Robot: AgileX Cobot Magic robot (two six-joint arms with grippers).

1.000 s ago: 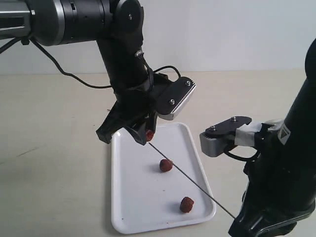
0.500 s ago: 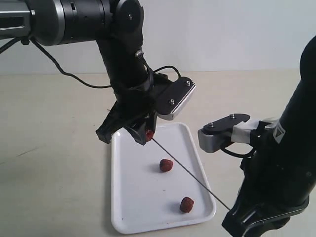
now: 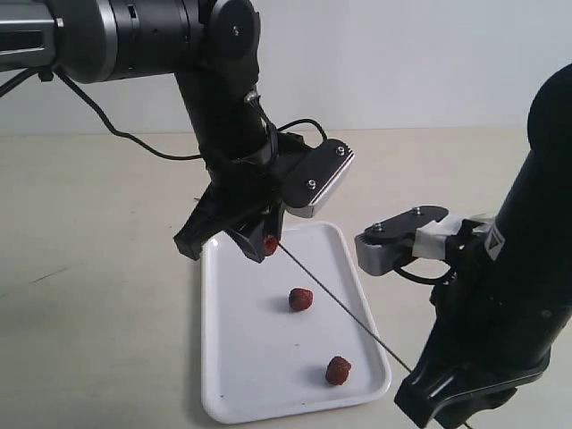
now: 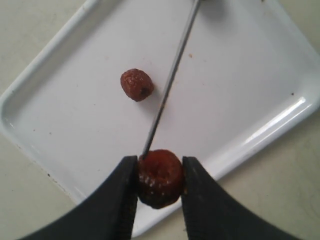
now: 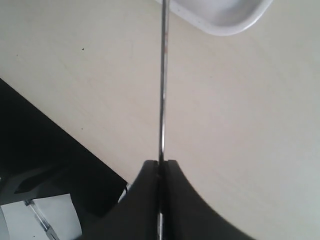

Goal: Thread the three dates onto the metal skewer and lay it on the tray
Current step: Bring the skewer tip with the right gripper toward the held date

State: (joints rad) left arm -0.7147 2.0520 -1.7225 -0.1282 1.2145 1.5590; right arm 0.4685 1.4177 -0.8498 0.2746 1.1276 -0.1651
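My left gripper (image 3: 267, 243) (image 4: 159, 175) is shut on one date (image 4: 159, 177) (image 3: 269, 244), held above the far end of the white tray (image 3: 223, 357) (image 4: 60, 100). The metal skewer (image 3: 344, 313) (image 4: 170, 82) (image 5: 162, 85) slants from that date down to my right gripper (image 5: 162, 162), which is shut on its other end off the tray's near right corner. The skewer's tip touches the held date at its edge. Two more dates lie loose on the tray, one in the middle (image 3: 301, 298) (image 4: 136, 84) and one near the front (image 3: 338, 369).
A black cable (image 3: 134, 134) trails over the beige table behind the left arm. The right arm's bulky black body (image 3: 500, 313) stands right of the tray. A dark floor area and the table edge (image 5: 60, 125) show in the right wrist view.
The right arm has shifted left toward the tray, pushing the skewer's tip further up against the held date. The left gripper and the loose dates have not moved.
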